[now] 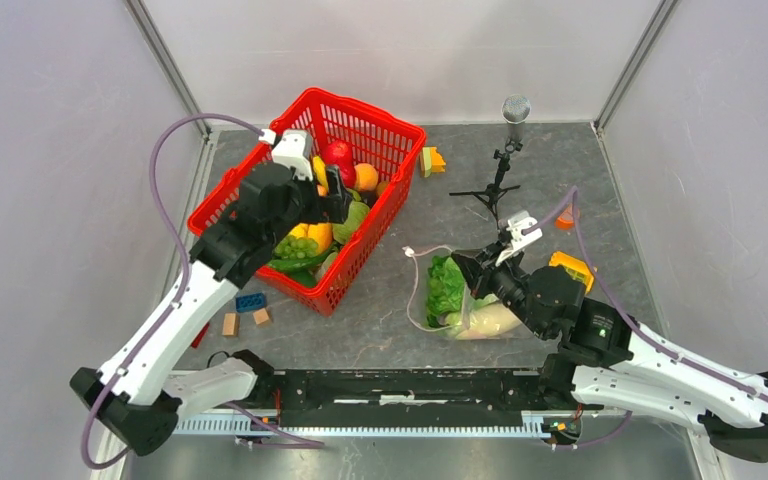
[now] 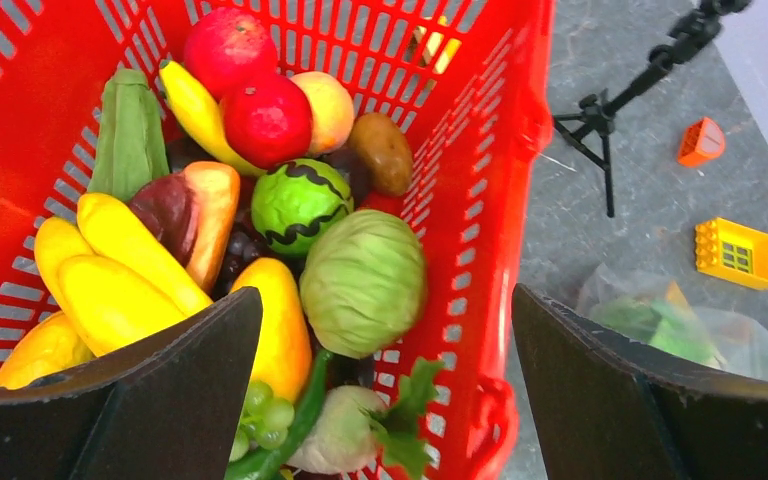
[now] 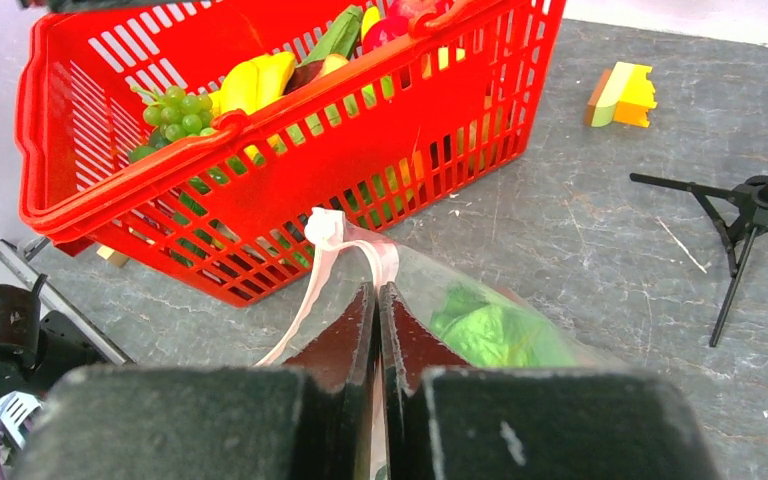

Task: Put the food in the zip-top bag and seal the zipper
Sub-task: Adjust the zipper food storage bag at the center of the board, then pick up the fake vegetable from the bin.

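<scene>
Grey stone-look tabletop (image 1: 380,320), pale walls on three sides, arms mounted at the near edge.

Top view: the red basket (image 1: 370,108) stands back left, full of toy produce, and the left gripper (image 1: 332,195) hangs over its contents. To the right of the basket and apart from it, the zip-top bag (image 1: 425,315) is held up by its rim. It already holds lettuce (image 1: 446,285) and a long cream-white vegetable (image 1: 490,322). The right gripper (image 1: 470,268) sits at the bag's far edge.

Left wrist view: the left gripper (image 2: 380,300) has its jaws spread wide with nothing between them. Directly below is a round pale-green cabbage (image 2: 363,280), with bananas (image 2: 110,270) to one side and a red fruit (image 2: 265,118) further back. No contact with any piece that I can see.

Right wrist view: the right gripper (image 3: 377,320) has its fingers pressed together on the zipper (image 3: 388,258), the pale pink strip running into the pinch. Lettuce shows green through the plastic just behind.

Judgement: loading step in hand. Two items are bagged, much food is left in the basket, and sealing has not begun. The next move calls for the left arm to drop onto one piece, close, lift clear of the basket wall and carry it across to the bag mouth — the right pinch would need to hold that mouth open enough to admit it. Whether the mouth is open now I cannot tell
</scene>
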`<state>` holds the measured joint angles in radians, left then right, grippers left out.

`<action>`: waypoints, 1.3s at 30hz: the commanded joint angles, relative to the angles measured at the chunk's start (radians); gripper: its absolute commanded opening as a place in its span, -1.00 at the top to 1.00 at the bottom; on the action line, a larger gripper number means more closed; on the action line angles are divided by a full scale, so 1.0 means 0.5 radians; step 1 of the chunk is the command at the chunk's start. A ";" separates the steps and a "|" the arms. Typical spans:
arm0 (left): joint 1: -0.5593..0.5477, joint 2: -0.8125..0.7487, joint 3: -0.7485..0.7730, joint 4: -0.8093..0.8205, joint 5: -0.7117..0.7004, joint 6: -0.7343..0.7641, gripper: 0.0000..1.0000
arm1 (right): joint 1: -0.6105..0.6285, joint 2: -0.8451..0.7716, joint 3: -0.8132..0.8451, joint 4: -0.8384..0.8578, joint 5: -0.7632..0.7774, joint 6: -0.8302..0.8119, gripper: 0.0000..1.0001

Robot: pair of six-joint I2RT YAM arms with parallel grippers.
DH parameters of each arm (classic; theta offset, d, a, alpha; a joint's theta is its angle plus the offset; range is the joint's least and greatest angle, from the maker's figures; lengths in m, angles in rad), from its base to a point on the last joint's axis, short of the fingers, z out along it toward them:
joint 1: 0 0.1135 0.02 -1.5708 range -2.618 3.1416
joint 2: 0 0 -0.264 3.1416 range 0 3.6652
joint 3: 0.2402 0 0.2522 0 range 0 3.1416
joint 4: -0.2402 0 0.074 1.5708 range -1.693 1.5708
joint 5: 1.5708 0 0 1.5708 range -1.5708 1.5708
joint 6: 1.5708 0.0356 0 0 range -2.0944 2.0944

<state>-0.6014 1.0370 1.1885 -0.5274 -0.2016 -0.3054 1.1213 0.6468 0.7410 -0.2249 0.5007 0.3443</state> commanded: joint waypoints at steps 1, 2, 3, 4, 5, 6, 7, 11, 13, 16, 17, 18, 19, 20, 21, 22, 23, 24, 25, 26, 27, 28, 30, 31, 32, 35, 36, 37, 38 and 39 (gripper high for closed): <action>0.238 0.182 0.094 0.093 0.277 0.038 -1.00 | 0.007 0.004 -0.032 0.113 -0.057 0.066 0.86; 0.285 0.232 0.110 0.089 0.295 0.028 -1.00 | 0.006 0.012 -0.034 0.104 -0.063 0.073 0.86; 0.330 0.270 0.117 0.088 0.309 0.018 -1.00 | 0.007 0.018 -0.034 0.093 -0.065 0.075 0.85; 0.365 0.304 0.108 0.105 0.345 0.008 -1.00 | 0.007 0.019 -0.034 0.088 -0.068 0.080 0.85; 0.409 0.338 0.096 0.150 0.415 0.001 -1.00 | 0.006 0.019 -0.037 0.084 -0.068 0.083 0.86; 0.438 0.391 0.089 0.183 0.505 -0.006 -1.00 | 0.008 0.014 -0.047 0.090 -0.068 0.086 0.86; 0.458 0.455 0.102 0.186 0.539 -0.014 -1.00 | 0.006 0.012 -0.056 0.102 -0.063 0.087 0.86; 0.498 0.658 0.103 0.390 0.570 -0.064 -1.00 | 0.006 0.013 -0.060 0.085 -0.051 0.091 0.85; 0.521 0.782 0.128 0.512 0.560 -0.119 -1.00 | 0.005 0.027 -0.053 0.070 -0.050 0.097 0.85; 0.557 1.028 0.272 0.545 0.572 -0.182 -0.99 | 0.006 0.033 -0.052 0.066 -0.051 0.122 0.85; 0.564 1.104 0.318 0.545 0.577 -0.181 -0.96 | 0.006 0.031 -0.055 0.067 -0.058 0.131 0.85; 0.565 1.158 0.364 0.552 0.534 -0.174 -0.94 | 0.007 0.025 -0.063 0.070 -0.060 0.139 0.85; 0.566 1.213 0.398 0.565 0.474 -0.163 -0.94 | 0.006 0.021 -0.069 0.073 -0.060 0.146 0.85; 0.577 1.266 0.432 0.565 0.426 -0.157 -0.95 | 0.006 0.010 -0.080 0.082 -0.057 0.149 0.85; 0.588 1.311 0.484 0.549 0.413 -0.147 -0.95 | 0.006 0.001 -0.087 0.083 -0.053 0.157 0.85; 0.591 1.362 0.524 0.537 0.369 -0.132 -0.95 | 0.007 -0.006 -0.089 0.084 -0.048 0.159 0.85; 0.592 1.404 0.558 0.533 0.325 -0.109 -0.95 | 0.006 -0.009 -0.089 0.085 -0.046 0.160 0.85; 0.592 1.461 0.592 0.525 0.291 -0.097 -0.95 | 0.006 -0.012 -0.086 0.085 -0.042 0.161 0.85; 0.595 1.516 0.630 0.496 0.288 -0.090 -0.94 | 0.006 -0.014 -0.085 0.088 -0.036 0.156 0.85; 0.595 1.556 0.679 0.471 0.290 -0.076 -0.92 | 0.006 -0.014 -0.083 0.085 -0.031 0.155 0.85; 0.597 1.601 0.703 0.455 0.305 -0.075 -0.89 | 0.006 -0.009 -0.080 0.080 -0.031 0.157 0.84; 0.595 1.631 0.706 0.458 0.313 -0.079 -0.85 | 0.007 -0.008 -0.079 0.078 -0.030 0.156 0.84; 0.595 1.665 0.687 0.453 0.309 -0.079 -0.80 | 0.006 -0.008 -0.083 0.082 -0.024 0.158 0.84; 0.595 1.669 0.665 0.445 0.304 -0.080 -0.78 | 0.006 -0.006 -0.086 0.084 -0.025 0.164 0.84; 0.595 1.665 0.633 0.451 0.311 -0.082 -0.78 | 0.006 -0.008 -0.088 0.085 -0.030 0.163 0.84; 0.595 1.632 0.550 0.463 0.341 -0.084 -0.76 | 0.007 -0.005 -0.093 0.093 -0.032 0.165 0.84; 0.592 1.616 0.521 0.473 0.344 -0.084 -0.76 | 0.007 -0.002 -0.089 0.091 -0.034 0.164 0.84; 0.592 1.595 0.496 0.475 0.348 -0.083 -0.76 | 0.006 0.004 -0.083 0.091 -0.041 0.161 0.84; 0.592 1.577 0.477 0.477 0.353 -0.081 -0.77 | 0.006 0.007 -0.079 0.088 -0.048 0.158 0.84; 0.592 1.564 0.464 0.480 0.358 -0.075 -0.78 | 0.006 0.012 -0.075 0.088 -0.052 0.161 0.84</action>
<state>-0.3031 1.8610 1.4559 -0.3046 -0.0322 -0.3500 1.1221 0.6518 0.6964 -0.2176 0.4717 0.4187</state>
